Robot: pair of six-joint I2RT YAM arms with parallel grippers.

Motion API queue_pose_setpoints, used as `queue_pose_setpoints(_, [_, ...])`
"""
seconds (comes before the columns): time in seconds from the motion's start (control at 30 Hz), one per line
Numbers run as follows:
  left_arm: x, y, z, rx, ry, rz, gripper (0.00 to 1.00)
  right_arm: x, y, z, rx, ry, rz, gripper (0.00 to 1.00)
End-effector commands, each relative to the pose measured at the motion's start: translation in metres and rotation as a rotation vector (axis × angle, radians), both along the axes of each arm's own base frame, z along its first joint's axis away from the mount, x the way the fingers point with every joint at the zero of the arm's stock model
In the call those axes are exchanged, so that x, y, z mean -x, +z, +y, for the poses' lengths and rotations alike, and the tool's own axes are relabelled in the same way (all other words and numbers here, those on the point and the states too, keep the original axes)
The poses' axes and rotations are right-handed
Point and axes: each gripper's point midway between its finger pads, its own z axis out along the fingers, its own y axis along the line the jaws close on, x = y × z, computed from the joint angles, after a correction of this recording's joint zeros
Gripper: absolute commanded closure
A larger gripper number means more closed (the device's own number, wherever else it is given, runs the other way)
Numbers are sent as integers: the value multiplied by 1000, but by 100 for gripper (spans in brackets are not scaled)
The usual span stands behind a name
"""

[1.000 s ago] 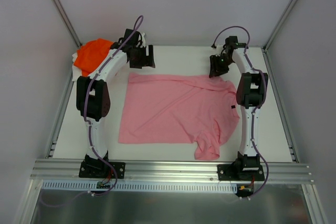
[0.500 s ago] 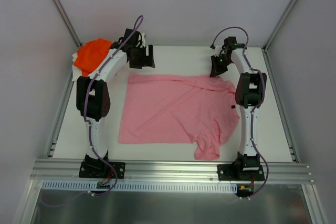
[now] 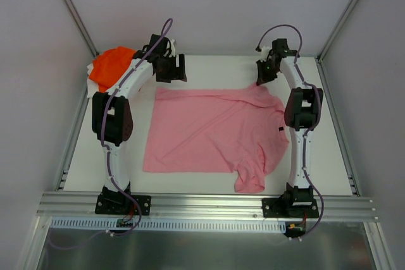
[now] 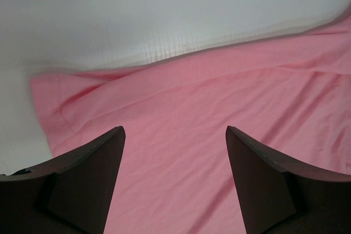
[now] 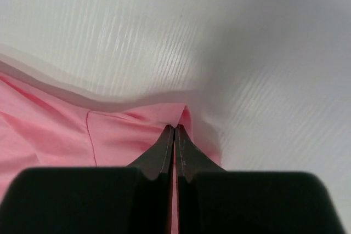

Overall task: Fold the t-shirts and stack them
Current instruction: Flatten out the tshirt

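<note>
Pink t-shirt (image 3: 209, 128) lies lengthwise left-right, hem left, neck right

We see a white table top (image 3: 332, 156) with white walls (image 3: 215, 4) on the left, right and far sides. Along its near edge lies an aluminium rail (image 3: 209, 205), with a slotted white strip (image 3: 202, 224) just nearer.
</note>
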Motion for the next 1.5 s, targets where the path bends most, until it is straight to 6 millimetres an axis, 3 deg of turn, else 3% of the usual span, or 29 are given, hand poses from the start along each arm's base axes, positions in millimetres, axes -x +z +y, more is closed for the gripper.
queue_pose_setpoints(0.0, [-4, 17, -6, 9, -18, -45, 24, -37, 91, -13, 47, -7, -277, 100])
queue_pose_setpoints(0.3, [-1, 17, -5, 14, -20, -57, 24, -62, 131, -21, 98, 5, -457, 100])
queue_pose_setpoints(0.63, [-1, 15, -8, 26, -28, -53, 24, -68, 146, -16, 144, 108, -532, 100])
queue_pose_setpoints(0.7, [-2, 13, -9, 29, -29, -49, 24, -64, 135, -11, 159, 141, -505, 92])
queue_pose_setpoints(0.73, [-1, 12, -10, 31, -30, -46, 24, -63, 127, -12, 172, 146, -489, 83])
queue_pose_setpoints(0.77, [-2, 11, -10, 34, -32, -45, 24, -62, 121, -17, 201, 128, -470, 52])
queue_pose_setpoints(0.8, [-2, 12, -10, 35, -31, -46, 24, -61, 115, -21, 214, 112, -454, 37])
queue_pose_setpoints(0.87, [-3, 12, -10, 35, -29, -48, 24, -59, 109, -25, 228, 97, -436, 19])
queue_pose_setpoints(1.13, [-1, 7, -11, 40, -31, -37, 24, -47, 84, -46, 167, -4, -325, 20])
queue_pose_setpoints(1.2, [-1, 6, -12, 44, -28, -40, 24, -44, 68, -54, 129, -61, -270, 22])
queue_pose_setpoints(1.23, [1, 6, -10, 45, -24, -36, 24, -44, 64, -71, 118, -105, -251, 25])
queue_pose_setpoints(1.33, [5, 3, -10, 42, -28, -31, 24, -40, 42, -81, 119, -131, -198, 26])
queue_pose_setpoints(1.47, [7, 1, -8, 33, -33, -25, 24, -39, 36, -73, 106, -106, -184, 28])
